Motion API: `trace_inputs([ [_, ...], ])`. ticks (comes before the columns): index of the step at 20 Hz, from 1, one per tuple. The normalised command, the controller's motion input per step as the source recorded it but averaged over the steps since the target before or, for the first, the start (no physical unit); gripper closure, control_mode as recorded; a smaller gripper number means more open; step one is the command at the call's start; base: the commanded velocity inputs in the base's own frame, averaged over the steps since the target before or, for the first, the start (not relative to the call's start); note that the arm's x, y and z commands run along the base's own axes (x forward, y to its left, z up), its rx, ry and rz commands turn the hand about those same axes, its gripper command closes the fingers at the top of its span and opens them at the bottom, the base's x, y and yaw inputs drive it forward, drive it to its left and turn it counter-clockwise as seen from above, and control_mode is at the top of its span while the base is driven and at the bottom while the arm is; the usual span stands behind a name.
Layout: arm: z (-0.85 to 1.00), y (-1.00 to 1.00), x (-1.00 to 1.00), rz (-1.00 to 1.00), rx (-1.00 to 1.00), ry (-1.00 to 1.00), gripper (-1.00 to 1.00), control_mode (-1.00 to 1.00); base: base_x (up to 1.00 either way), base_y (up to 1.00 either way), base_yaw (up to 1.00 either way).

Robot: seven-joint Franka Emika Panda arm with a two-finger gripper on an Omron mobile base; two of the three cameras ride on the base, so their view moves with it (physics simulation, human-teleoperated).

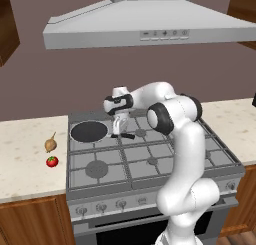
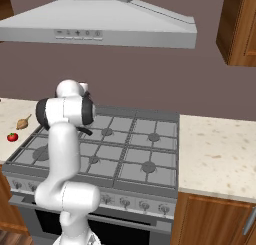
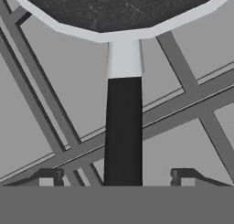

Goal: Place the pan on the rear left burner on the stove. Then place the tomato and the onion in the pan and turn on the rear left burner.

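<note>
The black pan [image 1: 89, 131] rests on the stove's [image 1: 150, 161] back-left grate section and covers the rear left burner. Its long handle [image 1: 127, 135] points right. My gripper [image 1: 120, 127] hangs just above that handle, open. In the hand view the handle [image 3: 122, 127] runs up between my two spread fingertips [image 3: 50, 176], touched by neither, to the pan [image 3: 119, 8]. The tomato [image 1: 52, 161] and the onion [image 1: 50, 144] lie on the counter left of the stove, the onion behind the tomato. Both also show at the left edge of the right base view: tomato [image 2: 12, 137], onion [image 2: 22, 123].
A row of knobs [image 1: 100, 207] runs along the stove's front panel. A grey hood [image 1: 150, 24] hangs over the cooktop. Light stone counter [image 2: 215, 154] extends on both sides. My own arm [image 2: 62, 139] blocks the back-left of the stove in the right base view.
</note>
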Motion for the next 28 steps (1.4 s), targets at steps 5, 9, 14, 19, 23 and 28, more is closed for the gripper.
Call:
trace_inputs([
  [5, 0.44, 0.06, -0.01, 0.0, -0.01, 0.03, -1.0, -1.0, 0.0, 0.0, 0.0],
  [9, 0.06, 0.39, -0.09, 0.0, -0.02, 0.0, -1.0, -1.0, 0.0, 0.0, 0.0],
  [14, 0.36, 0.25, -0.07, -0.02, -0.05, 0.0, -1.0, -1.0, 0.0, 0.0, 0.0],
  [19, 0.54, 0.17, -0.1, -0.07, -0.03, 0.0, -1.0, -1.0, 0.0, 0.0, 0.0],
  [23, 0.18, 0.29, -0.29, -0.15, 0.0, -0.05, -1.0, -1.0, 0.0, 0.0, 0.0],
  [28, -0.03, 0.31, -0.23, -0.25, 0.0, -0.04, -1.0, -1.0, 0.0, 0.0, 0.0],
])
